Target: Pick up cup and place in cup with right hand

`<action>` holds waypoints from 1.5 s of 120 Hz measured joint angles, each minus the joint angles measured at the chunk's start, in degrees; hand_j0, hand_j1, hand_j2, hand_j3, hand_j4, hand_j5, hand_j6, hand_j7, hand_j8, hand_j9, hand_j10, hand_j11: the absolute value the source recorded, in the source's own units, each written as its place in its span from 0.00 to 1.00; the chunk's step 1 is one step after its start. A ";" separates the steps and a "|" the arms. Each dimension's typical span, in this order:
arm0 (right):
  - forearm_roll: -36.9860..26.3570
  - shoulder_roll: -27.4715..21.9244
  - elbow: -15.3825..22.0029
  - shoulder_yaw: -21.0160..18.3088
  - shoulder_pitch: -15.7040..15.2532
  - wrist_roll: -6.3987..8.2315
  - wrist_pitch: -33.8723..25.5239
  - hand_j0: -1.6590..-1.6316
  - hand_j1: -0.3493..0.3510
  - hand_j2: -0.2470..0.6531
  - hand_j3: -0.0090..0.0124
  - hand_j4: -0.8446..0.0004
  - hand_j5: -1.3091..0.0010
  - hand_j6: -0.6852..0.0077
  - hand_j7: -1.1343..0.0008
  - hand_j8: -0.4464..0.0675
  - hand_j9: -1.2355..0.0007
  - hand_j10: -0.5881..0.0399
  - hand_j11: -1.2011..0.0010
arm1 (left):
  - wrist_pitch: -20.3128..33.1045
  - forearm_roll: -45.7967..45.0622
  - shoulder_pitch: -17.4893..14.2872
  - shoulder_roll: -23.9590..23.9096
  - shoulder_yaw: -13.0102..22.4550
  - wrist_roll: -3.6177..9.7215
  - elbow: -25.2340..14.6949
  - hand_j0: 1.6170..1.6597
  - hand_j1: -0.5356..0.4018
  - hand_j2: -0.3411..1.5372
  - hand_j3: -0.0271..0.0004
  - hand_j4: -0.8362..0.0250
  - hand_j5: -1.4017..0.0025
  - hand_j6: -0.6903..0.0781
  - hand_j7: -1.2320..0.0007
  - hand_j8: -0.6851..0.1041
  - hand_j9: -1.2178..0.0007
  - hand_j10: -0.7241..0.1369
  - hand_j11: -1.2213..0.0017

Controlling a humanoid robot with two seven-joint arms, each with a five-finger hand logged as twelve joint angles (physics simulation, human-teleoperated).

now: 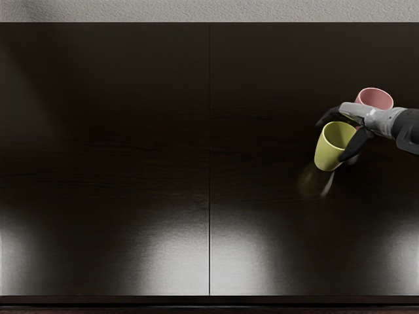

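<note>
My right hand (342, 129) reaches in from the right edge, its fingers curved around the far side of the yellow cup (325, 152) and its thumb against the near right side. The hand is closed on this cup, whose open mouth faces up with a slight lean. Whether its base touches the table cannot be told. Just behind the wrist stands the pink cup (375, 98), mouth up, its lower part hidden by the hand.
The dark table (131, 163) has a seam down its middle and bright glare along the front. A pale textured surface (196, 11) lies beyond its far edge. My left arm is out of view.
</note>
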 joint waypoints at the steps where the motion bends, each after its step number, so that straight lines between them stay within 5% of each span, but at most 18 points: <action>1: 0.01 0.00 0.00 0.02 0.00 0.00 0.01 0.13 0.59 0.20 0.41 0.52 0.61 0.47 0.54 0.31 0.58 0.35 0.57 | 0.00 0.00 0.00 0.00 0.00 0.00 0.00 0.96 0.94 0.18 0.98 0.97 1.00 0.90 1.00 0.87 1.00 0.84 1.00; 44: 2.10 -4.70 2.17 5.76 0.26 -0.08 5.96 0.22 0.54 0.13 0.42 0.49 0.55 0.48 0.49 0.36 0.53 0.38 0.51 | 0.00 0.00 0.00 0.00 0.00 0.00 0.00 0.96 0.94 0.18 0.98 0.97 1.00 0.90 1.00 0.87 1.00 0.84 1.00; 64: 4.09 -6.01 0.09 8.92 3.29 -1.78 11.92 0.20 0.54 0.14 0.45 0.49 0.54 0.48 0.49 0.36 0.52 0.38 0.51 | 0.00 0.00 0.00 0.00 0.00 0.00 0.00 0.96 0.94 0.18 0.98 0.97 1.00 0.90 1.00 0.87 1.00 0.84 1.00; 100: 5.72 -4.44 -12.60 8.91 12.70 -3.21 20.56 0.15 0.54 0.15 0.46 0.50 0.53 0.49 0.49 0.38 0.50 0.41 0.49 | 0.00 0.00 0.00 0.00 0.01 0.00 0.00 0.96 0.94 0.18 0.99 0.97 1.00 0.90 1.00 0.87 1.00 0.84 1.00; 135: 5.67 -0.16 -24.26 6.11 17.87 -3.30 22.36 0.12 0.59 0.20 0.42 0.50 0.54 0.50 0.49 0.40 0.51 0.42 0.50 | 0.00 0.00 0.00 0.00 0.01 0.00 0.00 0.96 0.94 0.18 0.99 0.97 1.00 0.90 1.00 0.87 1.00 0.84 1.00; 180: 5.37 6.01 -34.85 1.52 22.62 -3.24 22.32 0.11 0.64 0.24 0.41 0.50 0.54 0.53 0.49 0.44 0.52 0.45 0.51 | 0.00 0.00 0.00 0.00 0.01 0.00 0.00 0.96 0.94 0.18 0.98 0.97 1.00 0.90 1.00 0.87 1.00 0.84 1.00</action>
